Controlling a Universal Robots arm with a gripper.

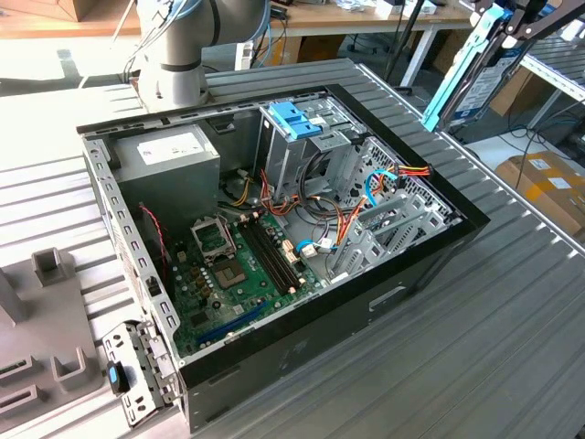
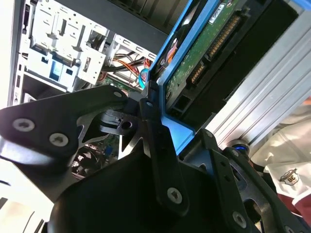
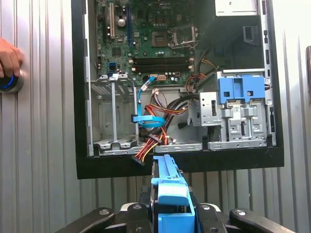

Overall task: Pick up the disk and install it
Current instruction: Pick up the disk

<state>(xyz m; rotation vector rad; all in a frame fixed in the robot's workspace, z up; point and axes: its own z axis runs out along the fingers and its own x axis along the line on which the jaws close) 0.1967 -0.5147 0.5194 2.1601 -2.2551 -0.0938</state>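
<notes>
a: holding anything?
b: yes. the end effector [image 1: 512,20] was clamped on the disk [image 1: 464,73], tilted in open air outside the rim of the computer case [image 1: 366,311], above the counter [image 1: 475,366].

Pincer [image 3: 172,213] clamping disk [image 3: 167,182] edge-on, open computer case [image 3: 218,165] beyond, hand [image 3: 8,58] on blue-ringed button [image 3: 12,83], ribbed desk [image 3: 48,145]

"Where does the case [image 1: 411,302] sit?"
"On the counter [image 1: 475,366], open side up, the arm's base [image 1: 174,73] behind it in the exterior view."
"And inside?"
"The motherboard [image 1: 238,265] lies on its floor, the power supply [image 1: 169,155] nearest the base, the drive cage [image 1: 302,137] beside that."
"The disk [image 1: 462,69]?"
"Between the fingers [image 2: 158,145], over the counter, outside the case, toward the exterior view's right."
</notes>
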